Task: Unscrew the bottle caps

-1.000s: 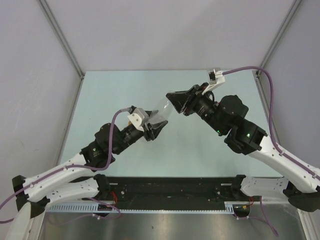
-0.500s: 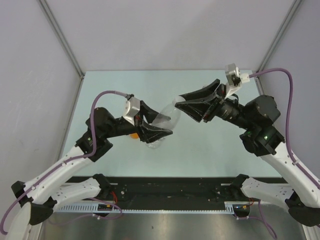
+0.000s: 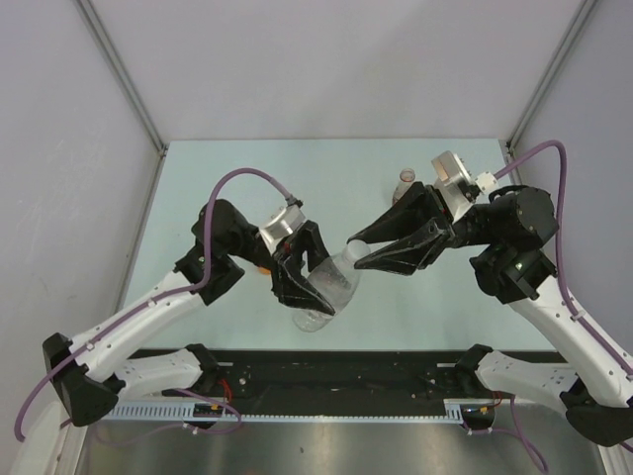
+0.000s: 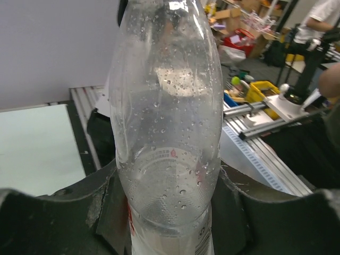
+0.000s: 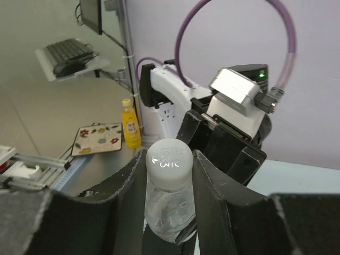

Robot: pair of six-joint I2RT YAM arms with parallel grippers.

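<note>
My left gripper (image 3: 315, 285) is shut on the body of a clear plastic bottle (image 3: 324, 293) and holds it tilted above the table near the front edge. In the left wrist view the bottle (image 4: 167, 122) fills the gap between the jaws, wet inside, with a red-edged label low down. Its white cap (image 3: 353, 244) points toward the right arm. My right gripper (image 3: 358, 250) is shut on that cap (image 5: 169, 161), with a finger against each side. A second small bottle with a pale cap (image 3: 406, 178) stands at the back right. The third bottle is mostly hidden.
A bit of orange (image 3: 263, 265) shows on the table under my left wrist. The pale green table (image 3: 218, 178) is walled by grey panels left, right and back. The black rail (image 3: 336, 368) runs along the near edge.
Both arms swung the bottle up and toward the near edge. The right gripper followed and stayed at the cap. The pale-capped bottle at the back right came into view.
</note>
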